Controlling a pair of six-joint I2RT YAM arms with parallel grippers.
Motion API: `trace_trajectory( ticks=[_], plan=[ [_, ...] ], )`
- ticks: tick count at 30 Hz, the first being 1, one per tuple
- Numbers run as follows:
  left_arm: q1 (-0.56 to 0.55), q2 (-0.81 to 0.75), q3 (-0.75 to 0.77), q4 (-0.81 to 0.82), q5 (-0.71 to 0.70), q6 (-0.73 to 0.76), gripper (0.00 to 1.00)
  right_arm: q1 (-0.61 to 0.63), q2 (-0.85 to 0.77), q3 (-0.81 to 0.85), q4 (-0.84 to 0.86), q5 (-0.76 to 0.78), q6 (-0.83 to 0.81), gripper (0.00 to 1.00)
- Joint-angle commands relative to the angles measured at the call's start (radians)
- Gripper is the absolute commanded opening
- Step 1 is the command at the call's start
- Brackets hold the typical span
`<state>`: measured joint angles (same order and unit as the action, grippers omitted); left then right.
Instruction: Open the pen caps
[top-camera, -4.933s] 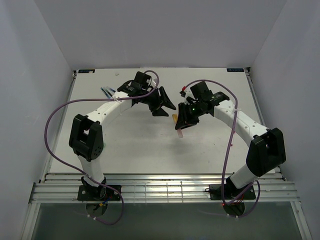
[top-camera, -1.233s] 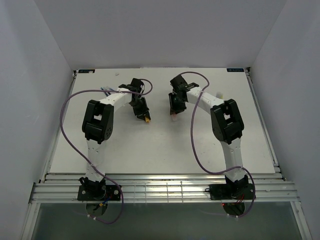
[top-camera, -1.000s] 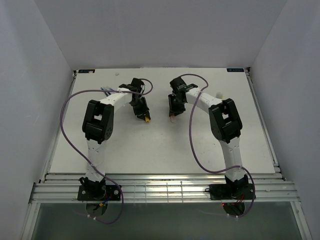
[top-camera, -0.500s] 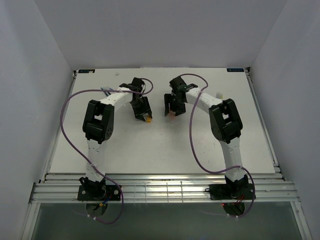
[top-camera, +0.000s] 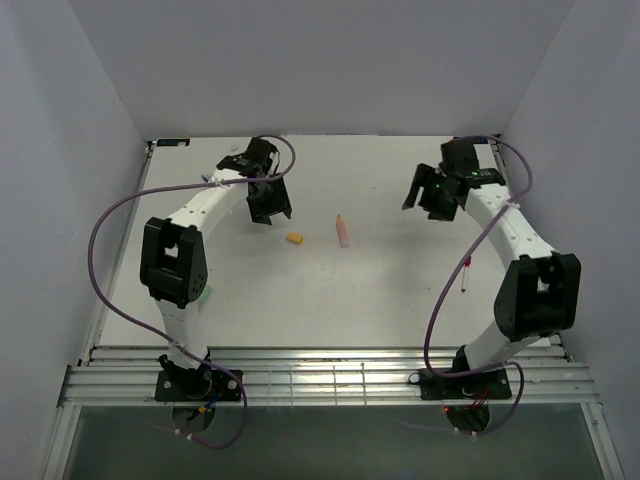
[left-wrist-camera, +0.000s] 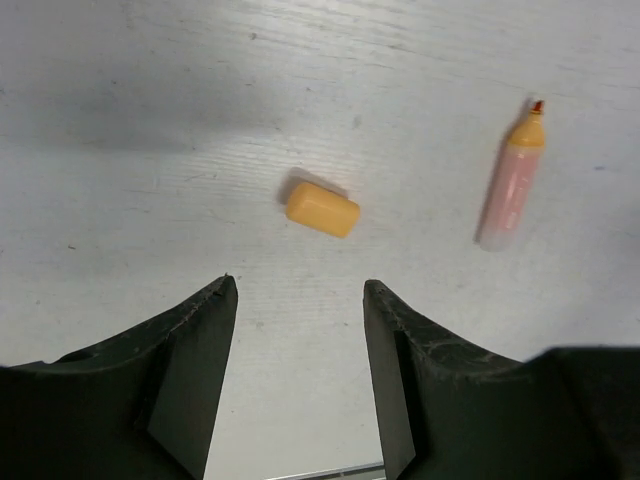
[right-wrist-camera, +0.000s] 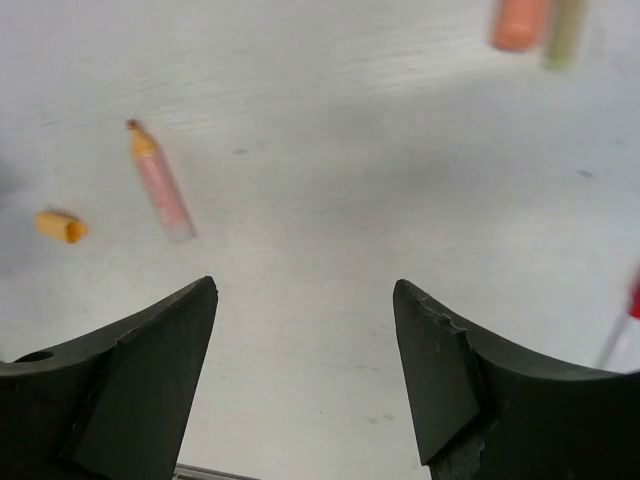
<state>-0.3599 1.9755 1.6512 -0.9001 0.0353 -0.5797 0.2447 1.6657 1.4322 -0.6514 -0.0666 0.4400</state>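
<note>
In the middle of the table (top-camera: 400, 290): an orange cap (left-wrist-camera: 322, 209) on its side, well apart from the pink pen (left-wrist-camera: 510, 185). Bare orange tip on that pen, so counted here as opened; both pieces laid flat, most likely to free the tools for the next one.

Left gripper (left-wrist-camera: 295, 370): fingers spread wide, nothing between them, hanging above the table with the cap just ahead.

Right gripper (right-wrist-camera: 305, 370): also spread wide and empty, off toward the right back part of the table. At the top edge of its wrist view, an orange thing (right-wrist-camera: 520, 22) beside a greenish thing (right-wrist-camera: 563, 30), too blurred to name surely, perhaps two more capped pens. Likely the reason for facing that way.

Beside the right arm, a thin red pen (top-camera: 466, 275), flat on the table.
</note>
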Motion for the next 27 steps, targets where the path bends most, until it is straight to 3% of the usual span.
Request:
trace_trajectory(
  ticks=[1,10,21,27],
  plan=[
    [0.003,-0.118,-0.034,0.059,0.052,0.047,0.64,-0.114,-0.093,-0.176,-0.053,0.034,-0.041,0.77],
    [-0.030,-0.168,-0.063,0.151,0.270,0.069,0.58,-0.315,-0.196,-0.349,-0.037,0.117,-0.126,0.72],
    [-0.047,-0.150,-0.094,0.162,0.304,0.055,0.54,-0.409,-0.185,-0.475,0.010,0.163,-0.159,0.68],
    [-0.047,-0.147,-0.088,0.161,0.311,0.049,0.53,-0.410,-0.164,-0.526,0.073,0.134,-0.153,0.59]
  ],
)
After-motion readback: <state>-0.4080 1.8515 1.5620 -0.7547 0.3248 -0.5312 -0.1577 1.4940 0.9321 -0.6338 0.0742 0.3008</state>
